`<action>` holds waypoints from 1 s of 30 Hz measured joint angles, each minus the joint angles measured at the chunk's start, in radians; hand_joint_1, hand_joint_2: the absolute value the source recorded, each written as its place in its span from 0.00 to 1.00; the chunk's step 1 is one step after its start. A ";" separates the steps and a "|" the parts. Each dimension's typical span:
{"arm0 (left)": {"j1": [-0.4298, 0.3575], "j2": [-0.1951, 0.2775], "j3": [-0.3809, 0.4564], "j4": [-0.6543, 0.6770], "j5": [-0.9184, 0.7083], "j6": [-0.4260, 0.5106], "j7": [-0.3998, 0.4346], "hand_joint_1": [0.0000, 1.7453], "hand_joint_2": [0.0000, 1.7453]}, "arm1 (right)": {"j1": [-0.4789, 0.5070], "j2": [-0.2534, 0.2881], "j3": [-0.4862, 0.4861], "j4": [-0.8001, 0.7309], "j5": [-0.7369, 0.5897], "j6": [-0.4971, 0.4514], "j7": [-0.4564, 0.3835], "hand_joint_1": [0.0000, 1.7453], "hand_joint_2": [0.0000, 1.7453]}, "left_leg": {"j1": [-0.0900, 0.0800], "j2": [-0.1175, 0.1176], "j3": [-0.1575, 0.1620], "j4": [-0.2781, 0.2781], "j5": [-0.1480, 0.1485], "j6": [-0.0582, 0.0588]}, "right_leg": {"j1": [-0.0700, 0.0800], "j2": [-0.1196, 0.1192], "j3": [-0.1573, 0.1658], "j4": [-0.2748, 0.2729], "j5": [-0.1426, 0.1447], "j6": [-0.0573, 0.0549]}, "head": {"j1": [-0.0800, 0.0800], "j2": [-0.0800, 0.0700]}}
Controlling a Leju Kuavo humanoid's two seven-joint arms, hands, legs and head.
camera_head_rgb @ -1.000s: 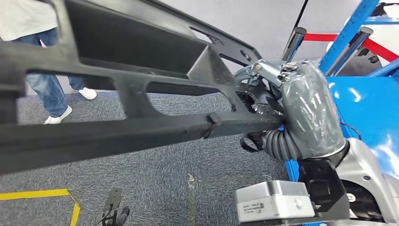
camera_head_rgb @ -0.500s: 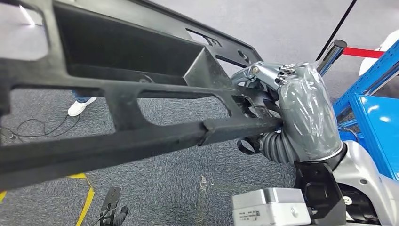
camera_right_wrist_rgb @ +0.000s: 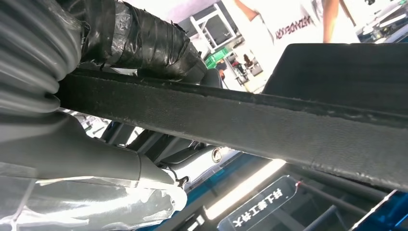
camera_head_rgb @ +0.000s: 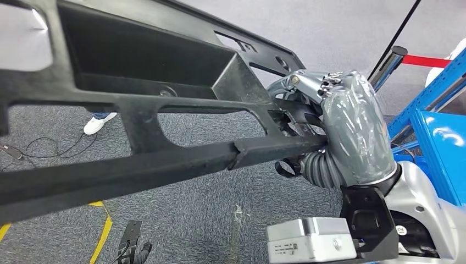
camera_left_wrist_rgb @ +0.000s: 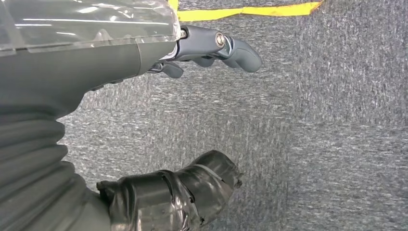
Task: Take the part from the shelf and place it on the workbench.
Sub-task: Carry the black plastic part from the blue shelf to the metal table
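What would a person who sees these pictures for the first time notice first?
First, the long black plastic frame part, which crosses the head view from the left edge. The right hand grips its end at centre right, under a grey wrapped wrist cover. Beyond it, a blue metal shelf stands at the right edge, and the left hand hangs open over grey carpet.

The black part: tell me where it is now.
In the head view the black part spans left to centre above the grey carpet, gripped at its right end by the right hand.

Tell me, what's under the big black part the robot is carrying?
Under the black part lies grey carpet with yellow tape, a thin cable and someone's white shoe. The part hides the floor behind it.
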 joint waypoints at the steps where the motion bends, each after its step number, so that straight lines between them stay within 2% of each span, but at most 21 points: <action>1: 0.000 0.000 0.000 0.000 0.000 0.000 -0.001 0.00 1.00 | 0.000 0.000 0.000 0.000 0.000 0.000 0.000 0.98 1.00 | -0.003 0.000 0.006 -0.013 -0.004 0.005 | 0.002 -0.001 -0.001 0.000 -0.001 0.005 | 0.000 0.000; 3: 0.002 0.000 0.000 0.000 0.000 -0.001 -0.001 0.00 1.00 | 0.000 0.000 0.000 -0.001 0.000 0.000 0.000 0.98 1.00 | -0.005 -0.003 0.008 -0.018 0.000 0.018 | 0.000 -0.002 -0.001 -0.002 -0.001 0.016 | -0.001 0.000; 5: 0.002 0.000 0.000 0.000 0.000 -0.001 -0.002 0.00 1.00 | 0.000 0.000 0.000 -0.001 0.001 0.000 0.000 0.98 1.00 | -0.004 -0.005 0.014 -0.025 0.002 0.030 | -0.003 0.003 -0.013 0.027 -0.021 0.025 | 0.000 0.000; 6: 0.002 0.000 0.000 0.000 0.000 -0.001 -0.002 0.00 1.00 | 0.000 0.000 0.000 -0.001 0.001 0.000 0.000 0.98 1.00 | -0.003 -0.005 0.017 -0.028 0.003 0.036 | -0.004 0.008 -0.033 0.070 -0.045 0.027 | 0.001 0.000; 8: 0.000 0.000 0.000 0.000 0.000 -0.001 -0.002 0.00 1.00 | 0.004 0.000 0.000 -0.001 0.001 0.001 0.000 0.98 1.00 | -0.004 -0.006 0.019 -0.029 0.001 0.044 | -0.004 0.014 -0.099 0.200 -0.100 0.030 | 0.001 0.000; 9: 0.000 0.001 0.000 0.000 0.000 -0.001 -0.002 0.00 1.00 | 0.007 0.000 0.000 -0.001 0.001 0.001 0.000 0.98 1.00 | -0.005 -0.007 0.020 -0.029 -0.001 0.046 | -0.004 0.016 -0.130 0.255 -0.115 0.030 | 0.001 0.000; 10: 0.001 0.000 0.000 0.000 0.000 -0.002 -0.002 0.00 1.00 | 0.010 0.000 0.000 -0.001 0.001 0.002 0.000 0.98 1.00 | -0.006 -0.009 0.021 -0.029 -0.002 0.047 | -0.004 0.017 -0.147 0.277 -0.111 0.030 | 0.001 0.000; 11: 0.001 0.000 0.000 0.000 0.000 -0.002 -0.002 0.00 1.00 | 0.011 0.000 0.000 -0.001 0.001 0.002 0.000 0.98 1.00 | -0.006 -0.012 0.024 -0.028 -0.004 0.047 | -0.004 0.017 -0.145 0.262 -0.088 0.029 | 0.001 0.000; 13: 0.001 0.000 0.000 0.000 0.000 -0.001 -0.001 0.00 1.00 | 0.012 0.000 0.000 -0.001 0.001 0.003 0.000 0.98 1.00 | -0.006 -0.017 0.032 -0.028 -0.010 0.043 | -0.004 0.019 -0.094 0.136 -0.013 0.024 | 0.002 0.000; 15: 0.000 0.000 0.000 0.000 0.000 -0.001 -0.001 0.00 1.00 | 0.011 0.000 0.000 -0.001 0.001 0.003 0.000 0.98 1.00 | -0.009 -0.021 0.034 -0.026 -0.015 0.035 | -0.001 0.022 -0.040 0.025 0.025 0.018 | 0.001 0.000; 17: 0.000 0.000 0.000 0.000 0.000 0.000 -0.001 0.00 1.00 | 0.011 0.000 0.000 -0.001 0.001 0.004 0.000 0.98 1.00 | -0.010 -0.023 0.033 -0.028 -0.015 0.026 | 0.005 0.024 -0.025 -0.003 0.023 0.012 | 0.000 0.000; 19: 0.001 0.000 0.000 0.000 0.000 0.000 -0.002 0.00 1.00 | 0.011 -0.001 0.000 -0.002 0.001 0.004 0.000 0.98 1.00 | -0.008 -0.021 0.032 -0.025 -0.020 0.016 | 0.002 0.023 -0.020 -0.011 0.025 0.002 | 0.000 0.000; 20: 0.001 0.000 0.000 0.000 0.000 0.000 -0.002 0.00 1.00 | 0.010 -0.001 0.000 -0.003 0.001 0.004 0.000 0.98 1.00 | -0.008 -0.019 0.025 -0.007 -0.031 0.011 | 0.000 0.022 -0.015 -0.016 0.025 -0.004 | -0.002 0.000; 21: 0.000 0.000 0.000 0.000 0.000 0.000 -0.002 0.00 1.00 | 0.009 -0.001 0.000 -0.004 0.001 0.004 0.000 0.98 1.00 | -0.007 -0.017 0.008 0.030 -0.050 0.007 | -0.003 0.020 -0.009 -0.021 0.025 -0.010 | -0.003 0.000; 23: 0.001 -0.001 -0.001 0.000 0.000 0.000 -0.002 0.00 1.00 | 0.010 -0.001 0.000 -0.004 0.001 0.004 0.000 0.98 1.00 | -0.005 -0.014 -0.055 0.151 -0.101 -0.001 | -0.002 0.016 -0.003 -0.022 0.022 -0.017 | -0.007 0.000; 24: 0.002 -0.001 -0.001 0.000 0.000 0.000 -0.001 0.00 1.00 | 0.010 -0.001 0.000 -0.004 0.001 0.004 0.000 0.98 1.00 | -0.003 -0.013 -0.089 0.210 -0.118 -0.003 | -0.001 0.015 -0.002 -0.021 0.020 -0.019 | -0.007 0.000; 25: 0.003 -0.001 -0.001 0.000 0.000 0.002 0.001 0.00 1.00 | 0.011 -0.001 0.000 -0.004 0.001 0.005 0.000 0.98 1.00 | -0.002 -0.012 -0.112 0.242 -0.120 -0.005 | 0.000 0.015 -0.001 -0.020 0.018 -0.019 | -0.007 0.000; 26: 0.003 -0.002 -0.001 0.000 0.000 0.005 0.003 0.00 1.00 | 0.011 -0.001 0.000 -0.004 0.001 0.007 0.000 0.98 1.00 | -0.002 -0.011 -0.116 0.237 -0.102 -0.006 | 0.000 0.016 0.000 -0.018 0.016 -0.019 | -0.007 0.000; 27: 0.004 -0.002 -0.001 0.000 0.000 0.010 0.005 0.00 1.00 | 0.011 -0.001 0.000 -0.005 0.001 0.010 0.000 0.98 1.00 | -0.001 -0.010 -0.101 0.193 -0.067 -0.006 | -0.001 0.016 0.002 -0.016 0.013 -0.017 | -0.008 0.000; 28: 0.003 -0.002 -0.001 0.000 -0.001 0.014 0.006 0.00 1.00 | 0.011 -0.001 0.000 -0.005 0.001 0.013 0.000 0.98 1.00 | 0.000 -0.008 -0.072 0.124 -0.028 -0.004 | -0.001 0.017 0.004 -0.013 0.008 -0.015 | -0.007 0.000; 30: 0.002 -0.002 -0.001 0.000 -0.001 0.019 0.007 0.00 1.00 | 0.010 -0.001 0.000 -0.005 0.000 0.019 0.000 0.98 1.00 | -0.003 -0.006 -0.019 0.012 0.013 0.002 | 0.002 0.017 0.003 -0.005 0.000 -0.007 | -0.007 0.000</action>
